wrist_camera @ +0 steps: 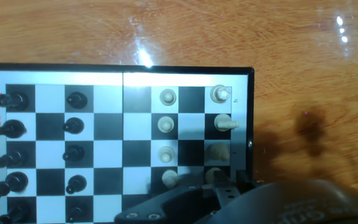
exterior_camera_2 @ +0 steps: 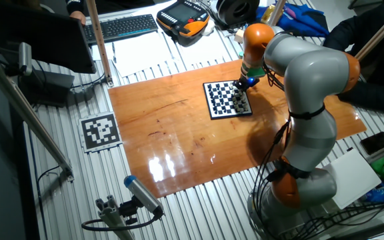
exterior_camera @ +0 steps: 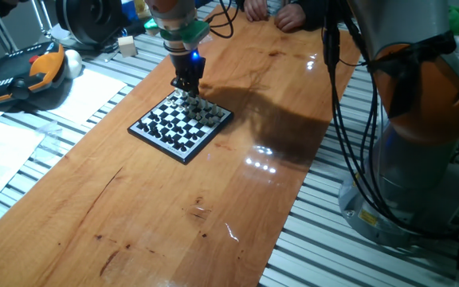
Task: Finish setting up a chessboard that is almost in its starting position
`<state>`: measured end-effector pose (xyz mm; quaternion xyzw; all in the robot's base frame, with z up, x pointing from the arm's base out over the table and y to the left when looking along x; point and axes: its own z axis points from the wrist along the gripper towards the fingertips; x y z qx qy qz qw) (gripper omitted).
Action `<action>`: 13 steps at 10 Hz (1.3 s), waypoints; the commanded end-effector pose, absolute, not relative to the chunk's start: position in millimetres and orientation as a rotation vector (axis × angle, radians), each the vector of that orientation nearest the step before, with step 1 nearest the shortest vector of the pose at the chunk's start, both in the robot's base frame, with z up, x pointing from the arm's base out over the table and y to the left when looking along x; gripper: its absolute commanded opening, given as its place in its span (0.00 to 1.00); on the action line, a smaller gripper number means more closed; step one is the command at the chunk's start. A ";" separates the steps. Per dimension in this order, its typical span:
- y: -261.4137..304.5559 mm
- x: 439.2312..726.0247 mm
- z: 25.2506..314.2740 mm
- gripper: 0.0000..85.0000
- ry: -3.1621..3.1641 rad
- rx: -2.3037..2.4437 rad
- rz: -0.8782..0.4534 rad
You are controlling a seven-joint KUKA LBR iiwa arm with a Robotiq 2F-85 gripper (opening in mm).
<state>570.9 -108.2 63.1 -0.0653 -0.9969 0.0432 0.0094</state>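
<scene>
Nearest you in the hand view, the fingers [wrist_camera: 229, 186] sit low at the chessboard's [wrist_camera: 117, 73] 5 o'clock edge, over the white pieces [wrist_camera: 166, 124]; their tips are hidden, so you cannot tell how far apart they stand or whether they hold a piece. Black pieces [wrist_camera: 73, 127] line the board's 9 o'clock side. In one fixed view you see the board [exterior_camera: 143, 131] flat on the wooden desk [exterior_camera: 174, 215], with the gripper [exterior_camera: 188, 86] down at its far corner, 12 o'clock. Beyond, at 10 o'clock, lies an orange pendant [exterior_camera: 22, 72].
</scene>
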 end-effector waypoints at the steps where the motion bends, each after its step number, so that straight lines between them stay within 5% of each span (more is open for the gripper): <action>1: -107.8 570.8 62.7 0.00 -3.112 -0.204 0.136; 2: -107.2 570.6 62.3 0.00 -3.110 -0.209 0.134; 3: -105.7 570.4 61.5 0.20 -3.111 -0.223 0.132; 5: -102.6 569.4 59.6 0.20 -3.121 -0.243 0.170; 6: -102.9 569.7 59.6 0.40 -3.123 -0.243 0.172; 13: -108.1 572.9 67.8 0.40 -3.112 -0.233 0.165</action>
